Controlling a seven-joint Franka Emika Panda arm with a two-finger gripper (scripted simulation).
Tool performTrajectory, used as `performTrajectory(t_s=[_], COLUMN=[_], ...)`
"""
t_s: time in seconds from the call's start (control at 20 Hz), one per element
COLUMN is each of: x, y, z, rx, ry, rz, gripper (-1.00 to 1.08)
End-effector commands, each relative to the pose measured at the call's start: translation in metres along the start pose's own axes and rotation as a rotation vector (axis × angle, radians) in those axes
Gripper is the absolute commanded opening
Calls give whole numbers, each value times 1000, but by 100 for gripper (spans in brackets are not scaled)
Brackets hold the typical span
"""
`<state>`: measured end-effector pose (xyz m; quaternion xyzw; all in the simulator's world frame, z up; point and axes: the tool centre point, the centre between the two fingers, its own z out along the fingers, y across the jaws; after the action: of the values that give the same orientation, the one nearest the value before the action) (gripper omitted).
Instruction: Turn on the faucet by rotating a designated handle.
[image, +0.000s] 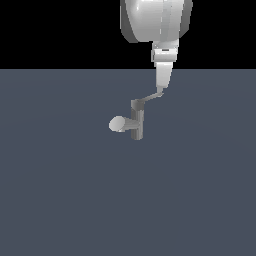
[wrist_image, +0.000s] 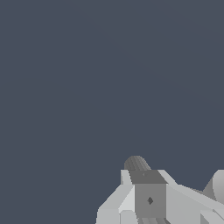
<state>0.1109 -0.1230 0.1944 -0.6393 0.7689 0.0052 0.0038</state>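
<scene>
grey faucet (image: 136, 120) mid-counter (image: 60, 200); handle (image: 150, 97) slants up toward exterior view's right, tip touching gripper (image: 161, 90) directly above; gripper spread can't tell; sideways push next, i judge.

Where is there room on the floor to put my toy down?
Bare floor spreads wide in front of the faucet and on both sides of it. It is crowded only above the handle, where the gripper comes down onto its tip.
</scene>
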Motion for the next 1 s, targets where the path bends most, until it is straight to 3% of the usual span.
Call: performTrajectory(t_s=[0.0, 0.45, 0.95], x=[2, 3, 4], y=[-4, -6, 18], z=[7, 13, 13], rx=[3, 3, 3], ry=[7, 12, 12], rz=[25, 42, 42], gripper=[-100, -100, -100])
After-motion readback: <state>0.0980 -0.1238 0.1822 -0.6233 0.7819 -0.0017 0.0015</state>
